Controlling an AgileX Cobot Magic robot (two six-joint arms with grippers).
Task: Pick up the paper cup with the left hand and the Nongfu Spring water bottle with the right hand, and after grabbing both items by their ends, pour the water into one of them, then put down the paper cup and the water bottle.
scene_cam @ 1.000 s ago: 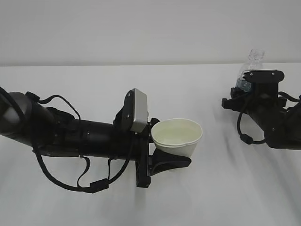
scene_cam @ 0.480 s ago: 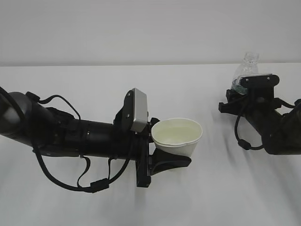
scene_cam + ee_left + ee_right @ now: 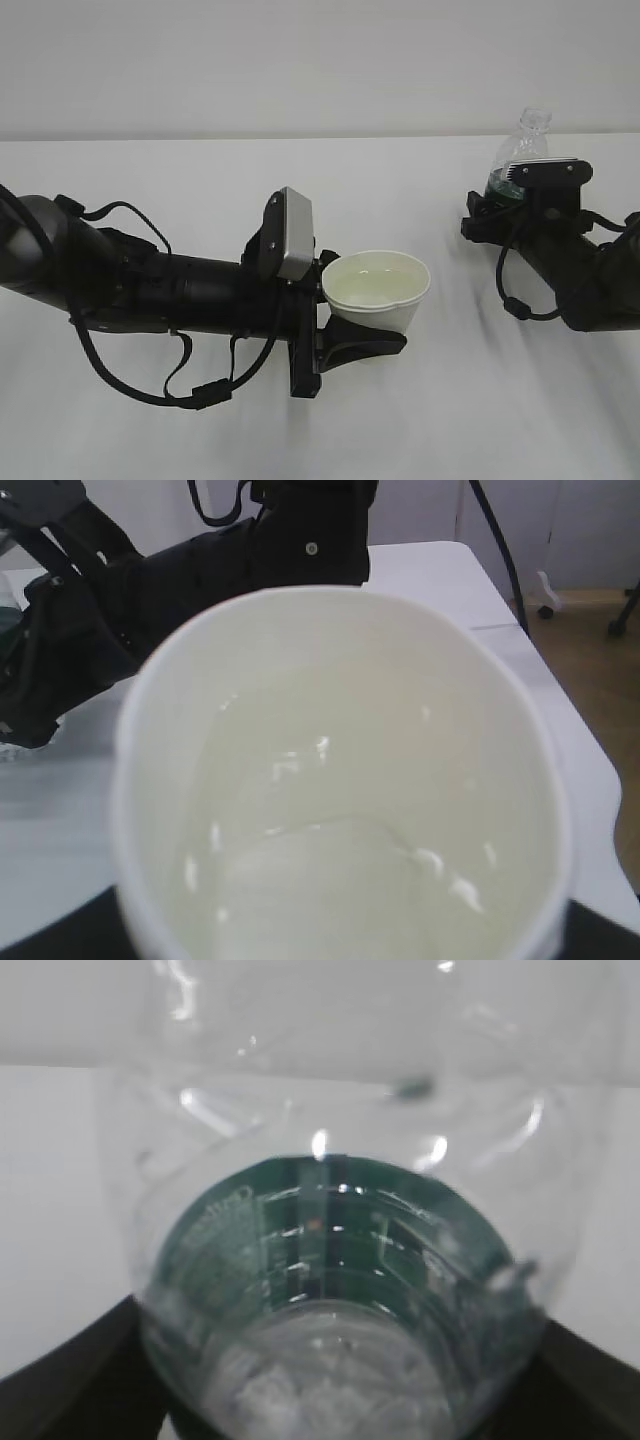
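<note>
The bottle (image 3: pixel 520 160) stands upright at the right, in the right gripper (image 3: pixel 505 200); I cannot tell if that gripper grips it. The left gripper (image 3: pixel 365 335), half open, holds the cup (image 3: pixel 378 290) with water; lower it slowly, flat onto the worktop (image 3: pixel 150 180)

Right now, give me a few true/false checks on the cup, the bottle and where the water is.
1. The small cream-white paper cup stands upright with its open mouth up. True.
2. The cup is empty. False: clear water lies in its bottom.
3. The small clear ribbed plastic bottle with a dark green label is tipped over the cup. False: it stands upright far to the cup's right, by the right gripper.
4. The left gripper is at the cup's lower part. True.
5. The bottle has a cap on. False: its neck is open.
</note>
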